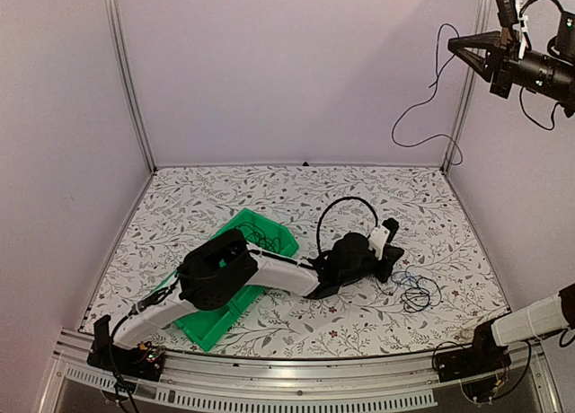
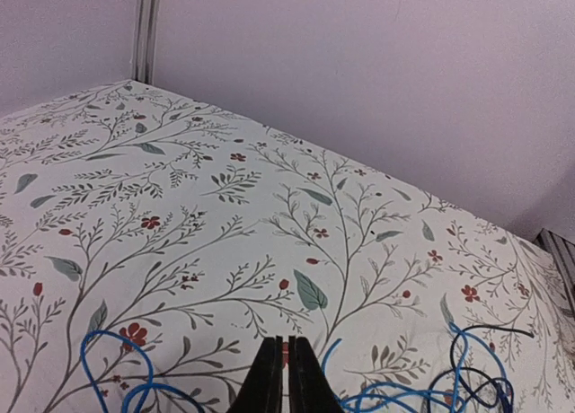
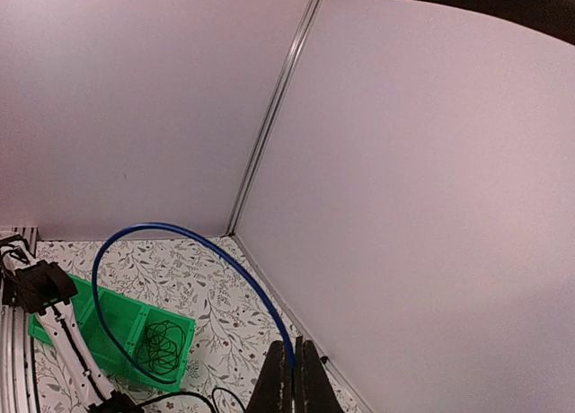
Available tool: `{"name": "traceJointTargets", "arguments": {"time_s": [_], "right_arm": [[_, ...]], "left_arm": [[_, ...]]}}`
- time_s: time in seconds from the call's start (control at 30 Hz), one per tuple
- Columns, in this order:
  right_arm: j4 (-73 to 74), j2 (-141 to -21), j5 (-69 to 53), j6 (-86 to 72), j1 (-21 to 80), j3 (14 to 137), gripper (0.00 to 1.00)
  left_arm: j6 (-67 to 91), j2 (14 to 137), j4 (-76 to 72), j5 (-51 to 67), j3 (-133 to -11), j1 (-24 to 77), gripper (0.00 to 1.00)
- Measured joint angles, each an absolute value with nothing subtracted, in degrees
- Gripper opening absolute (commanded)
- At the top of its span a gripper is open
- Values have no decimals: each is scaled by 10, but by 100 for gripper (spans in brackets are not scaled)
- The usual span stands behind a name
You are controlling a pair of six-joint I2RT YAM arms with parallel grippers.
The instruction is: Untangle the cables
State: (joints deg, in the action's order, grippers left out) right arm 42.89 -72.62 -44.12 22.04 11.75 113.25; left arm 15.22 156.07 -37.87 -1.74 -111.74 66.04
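Note:
My right gripper (image 1: 454, 43) is raised high at the top right and shut on a thin blue cable (image 3: 189, 242). In the right wrist view that cable arcs away from the shut fingertips (image 3: 294, 364). In the top view it hangs as a thin dark loop (image 1: 415, 109) beside the right post. A loose tangle of blue and black cables (image 1: 415, 292) lies on the table at the right. My left gripper (image 1: 396, 268) is low beside it, its jaws shut (image 2: 290, 364) with nothing seen between them. Blue loops (image 2: 404, 397) lie on both sides of them.
A green bin (image 1: 220, 319) lies under my left arm and holds a coil of black cables (image 3: 162, 346). The floral table runs to the pink back wall and corner posts (image 1: 126, 72). My left arm's own thick black cable (image 1: 346, 202) arches above its wrist.

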Motion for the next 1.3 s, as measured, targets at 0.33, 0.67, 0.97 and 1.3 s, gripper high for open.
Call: {"name": "traceJointTargets", "arguments": {"time_s": [0.33,0.67,0.97,1.3], "right_arm": [[409,-743,-442,218,116,1185,0],[400,-745,-438,219,116,1045,0],[368,-755,-441,223,126,991,0],[351,-811,-426,234,226,989,0]], "left_arm": [[147,1533,-379,-2,-1045,670,42],[143,1297,-432,-24,-794,671,54],[162,1132,-334,-133,-719,671,55],[190,963,-76,-256,-623,646,67]]}}
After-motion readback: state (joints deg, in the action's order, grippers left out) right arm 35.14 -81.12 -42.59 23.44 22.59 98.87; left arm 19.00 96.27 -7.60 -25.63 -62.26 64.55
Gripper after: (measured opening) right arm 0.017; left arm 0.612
